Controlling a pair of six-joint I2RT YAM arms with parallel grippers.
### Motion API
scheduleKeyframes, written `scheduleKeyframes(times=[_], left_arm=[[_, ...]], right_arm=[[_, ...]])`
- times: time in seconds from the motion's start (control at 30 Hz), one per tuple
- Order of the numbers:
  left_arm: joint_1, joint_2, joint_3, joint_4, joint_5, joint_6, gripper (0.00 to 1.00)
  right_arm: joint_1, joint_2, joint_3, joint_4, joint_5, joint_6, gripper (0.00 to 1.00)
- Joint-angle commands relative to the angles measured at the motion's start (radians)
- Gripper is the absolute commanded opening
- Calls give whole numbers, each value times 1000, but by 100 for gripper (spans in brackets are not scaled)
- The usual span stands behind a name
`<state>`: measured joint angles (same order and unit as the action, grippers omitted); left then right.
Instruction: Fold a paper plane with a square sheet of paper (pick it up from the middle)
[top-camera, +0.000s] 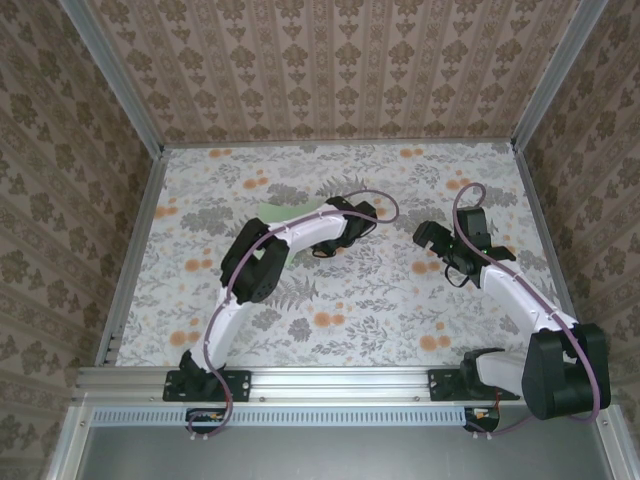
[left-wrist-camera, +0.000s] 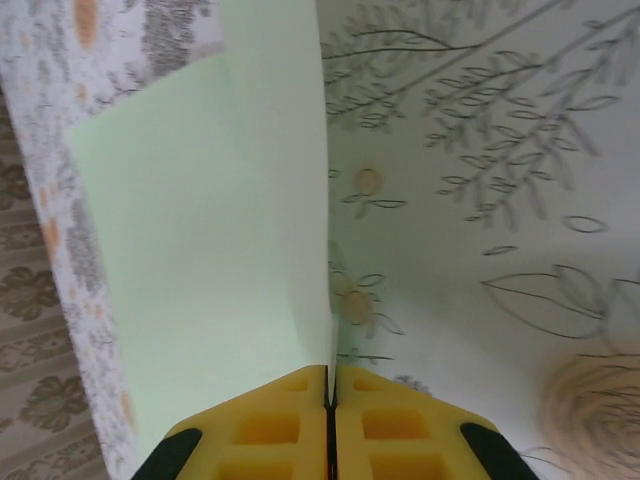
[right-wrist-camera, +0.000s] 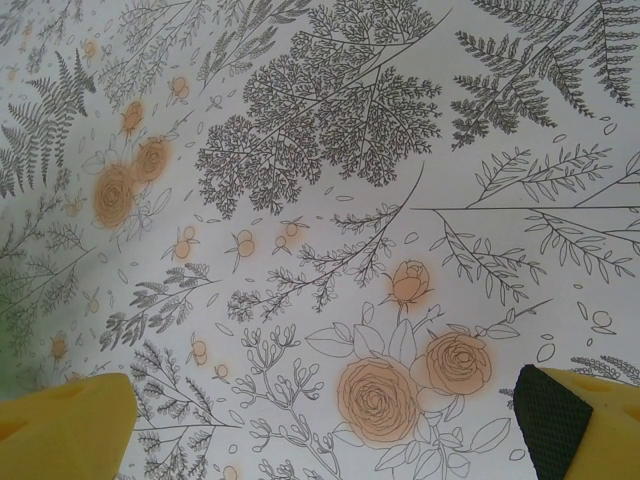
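My left jaws pinch the square sheet of paper (left-wrist-camera: 210, 220) along a raised fold; likely light, limp, easily creased, so best held mid-sheet; right jaws spread.

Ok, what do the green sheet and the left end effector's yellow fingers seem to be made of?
The green sheet looks like thin matte paper: no shine, and crisp straight edges. The left end effector is shut on it; its fingers look like smooth moulded yellow plastic with recessed pockets, possibly 3D-printed.
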<state>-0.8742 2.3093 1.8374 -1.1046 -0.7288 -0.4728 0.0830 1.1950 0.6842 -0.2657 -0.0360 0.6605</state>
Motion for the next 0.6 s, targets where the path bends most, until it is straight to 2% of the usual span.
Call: scheduleKeyframes(times=[0.0, 0.1, 0.27, 0.4, 0.47, 0.57], left_arm=[[-2, 15, 28, 19, 78, -24, 12], [-1, 19, 28, 36, 122, -22, 15], [-1, -3, 55, 31, 202, -17, 28], [3, -107, 53, 70, 336, -4, 47], [14, -184, 17, 132, 448, 1, 61], [58, -312, -73, 258, 627, -5, 74]], right_arm=[[-8, -8, 11, -24, 15, -10, 100], [-9, -1, 11, -21, 10, -9, 100], [-12, 14, 17, -26, -3, -9, 100], [-15, 21, 23, -27, -22, -8, 100], [-14, 25, 27, -26, -37, -11, 100], [-14, 45, 45, -33, -69, -20, 100]])
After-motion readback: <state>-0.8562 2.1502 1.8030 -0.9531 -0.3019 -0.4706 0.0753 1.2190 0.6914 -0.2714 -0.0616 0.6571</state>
